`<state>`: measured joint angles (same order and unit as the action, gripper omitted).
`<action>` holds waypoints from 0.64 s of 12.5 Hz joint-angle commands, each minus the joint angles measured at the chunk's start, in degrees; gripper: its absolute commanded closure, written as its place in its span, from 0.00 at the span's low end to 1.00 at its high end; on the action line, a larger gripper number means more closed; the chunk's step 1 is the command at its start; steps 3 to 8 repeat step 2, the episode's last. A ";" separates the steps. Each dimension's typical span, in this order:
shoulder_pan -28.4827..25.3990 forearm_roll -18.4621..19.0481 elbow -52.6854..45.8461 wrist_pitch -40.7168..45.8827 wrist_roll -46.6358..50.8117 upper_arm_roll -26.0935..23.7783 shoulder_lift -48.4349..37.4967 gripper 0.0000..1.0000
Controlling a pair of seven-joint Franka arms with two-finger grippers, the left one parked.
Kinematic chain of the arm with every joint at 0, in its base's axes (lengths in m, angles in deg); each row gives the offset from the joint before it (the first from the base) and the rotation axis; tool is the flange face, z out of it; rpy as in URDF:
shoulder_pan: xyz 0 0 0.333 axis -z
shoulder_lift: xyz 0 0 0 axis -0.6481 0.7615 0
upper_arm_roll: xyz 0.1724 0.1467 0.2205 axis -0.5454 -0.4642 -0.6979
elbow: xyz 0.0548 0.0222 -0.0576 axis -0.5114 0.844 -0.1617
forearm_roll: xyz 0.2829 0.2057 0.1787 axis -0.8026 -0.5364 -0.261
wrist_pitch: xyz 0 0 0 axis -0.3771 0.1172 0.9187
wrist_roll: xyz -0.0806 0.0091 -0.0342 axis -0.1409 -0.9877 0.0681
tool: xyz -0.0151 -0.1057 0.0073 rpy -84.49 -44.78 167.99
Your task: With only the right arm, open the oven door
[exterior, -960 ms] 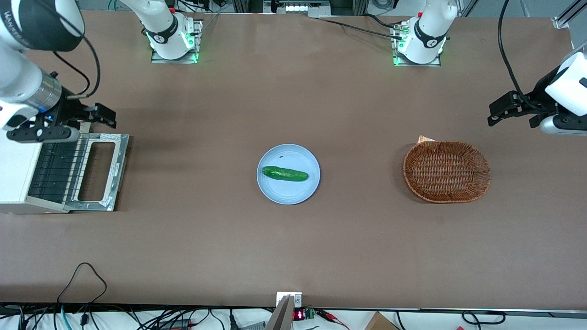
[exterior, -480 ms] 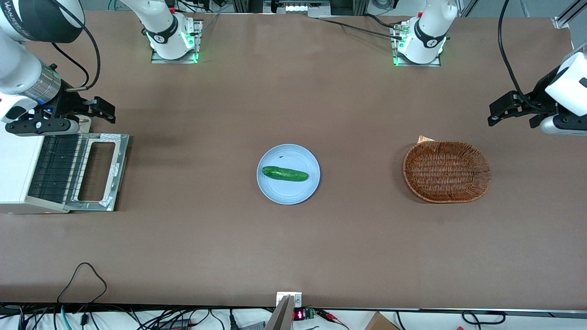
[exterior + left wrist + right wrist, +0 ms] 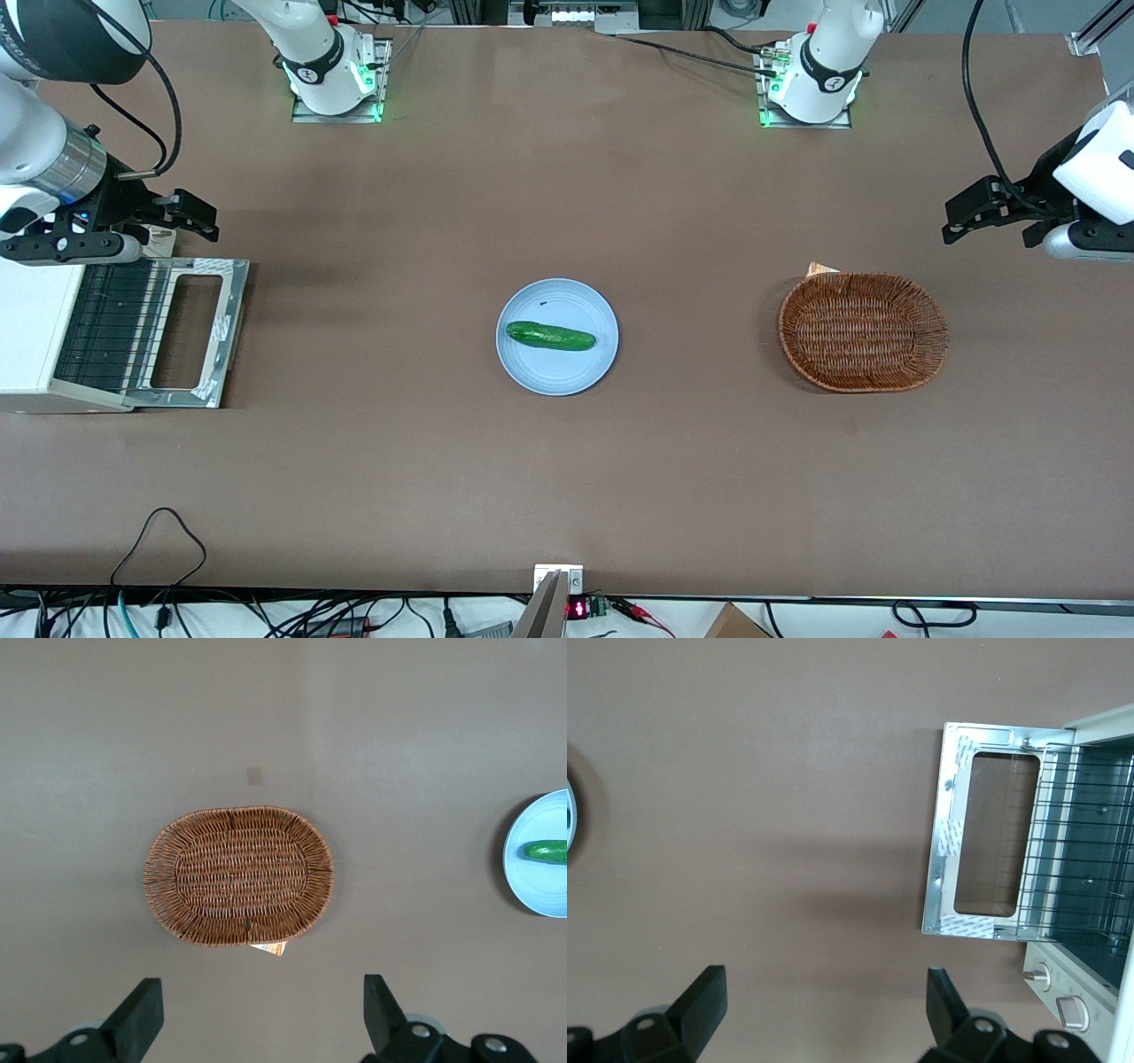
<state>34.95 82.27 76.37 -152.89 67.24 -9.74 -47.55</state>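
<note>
The white toaster oven point(image 3: 31, 337) stands at the working arm's end of the table. The oven door point(image 3: 190, 332) lies flat, swung fully down on the table, its silvery inner frame up; it also shows in the right wrist view point(image 3: 983, 846) with the wire rack point(image 3: 1081, 850) in the open cavity. The right arm point(image 3: 40, 133) hangs above the oven's edge farther from the front camera. Its black gripper point(image 3: 182, 217) is open and empty, above the table just past the door's farther edge. In the right wrist view the gripper point(image 3: 824, 1005) holds nothing.
A light blue plate point(image 3: 556, 372) with a green cucumber point(image 3: 550, 336) sits mid-table. A wicker basket point(image 3: 863, 331) lies toward the parked arm's end; it also shows in the left wrist view point(image 3: 239, 875). Cables run along the table's near edge.
The right arm and gripper have barely moved. The door has stayed flat.
</note>
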 commanded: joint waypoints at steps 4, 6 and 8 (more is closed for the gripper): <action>0.44 -1.03 -1.54 1.38 -0.96 -0.23 0.75 0.00; 0.44 -1.03 -1.54 1.38 -0.96 -0.23 0.75 0.00; 0.44 -1.03 -1.54 1.38 -0.96 -0.23 0.75 0.00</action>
